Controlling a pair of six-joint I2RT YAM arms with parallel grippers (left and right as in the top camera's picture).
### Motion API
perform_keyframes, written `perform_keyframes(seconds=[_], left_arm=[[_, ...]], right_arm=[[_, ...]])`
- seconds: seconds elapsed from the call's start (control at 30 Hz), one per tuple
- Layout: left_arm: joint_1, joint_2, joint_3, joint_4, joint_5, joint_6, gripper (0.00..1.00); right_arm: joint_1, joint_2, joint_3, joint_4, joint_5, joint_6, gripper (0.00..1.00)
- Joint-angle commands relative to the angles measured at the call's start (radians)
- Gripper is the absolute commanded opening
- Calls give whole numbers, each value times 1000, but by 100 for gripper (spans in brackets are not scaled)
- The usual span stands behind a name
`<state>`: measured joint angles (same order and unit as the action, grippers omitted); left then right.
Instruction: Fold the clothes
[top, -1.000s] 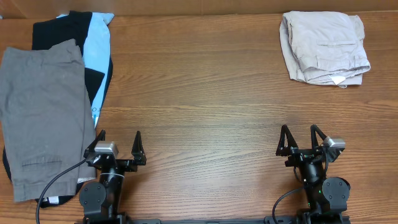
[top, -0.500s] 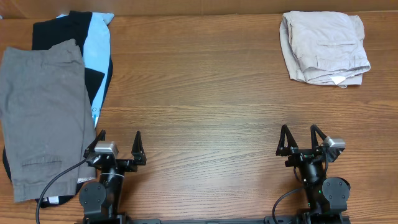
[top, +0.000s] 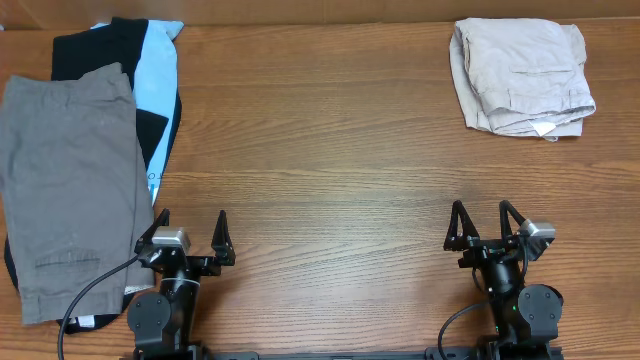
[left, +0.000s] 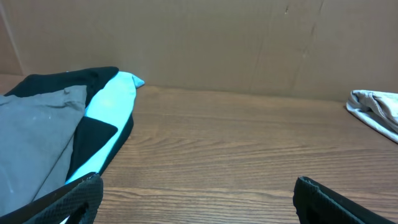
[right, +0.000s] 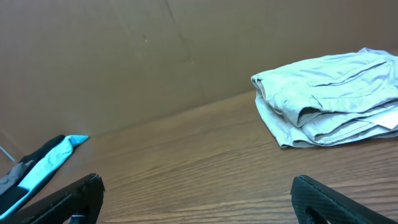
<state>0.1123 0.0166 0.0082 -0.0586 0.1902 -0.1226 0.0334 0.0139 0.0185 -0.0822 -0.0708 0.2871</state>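
Taupe-grey cloth shorts (top: 70, 190), plain, one pocket slit showing toward the near end: spread flat at the left edge of the brown wood-grain counter (top: 320, 150). 
Black garment (top: 100, 45): beneath the grey shorts, showing past their far and right sides. 
Light-blue garment (top: 157, 70): on the black one, partly under the grey shorts. 
Beige cloth shorts (top: 520, 75): folded into a compact stack at the far right of the counter, well apart from the pile. 
Left gripper (top: 192, 225): at the near edge, just beside the grey shorts, jaws spread wide, holding nothing. 
Right gripper (top: 481, 215): at the near edge on the right, jaws spread wide, holding nothing. 
Brown cardboard wall (left: 217, 43): behind the counter.
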Motion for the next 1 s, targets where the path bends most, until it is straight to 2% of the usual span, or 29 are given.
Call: perform_keyframes(seconds=[0.0, 0.7, 0.97], left_arm=[[6, -12, -3, -1, -14, 18, 100], [6, -12, -3, 0, -11, 13, 100], [6, -9, 41, 3, 21, 10, 100]], right_arm=[[5, -11, -11, 5, 10, -2, 100], [5, -11, -11, 2, 2, 0, 100], [6, -9, 2, 79, -66, -10, 100]])
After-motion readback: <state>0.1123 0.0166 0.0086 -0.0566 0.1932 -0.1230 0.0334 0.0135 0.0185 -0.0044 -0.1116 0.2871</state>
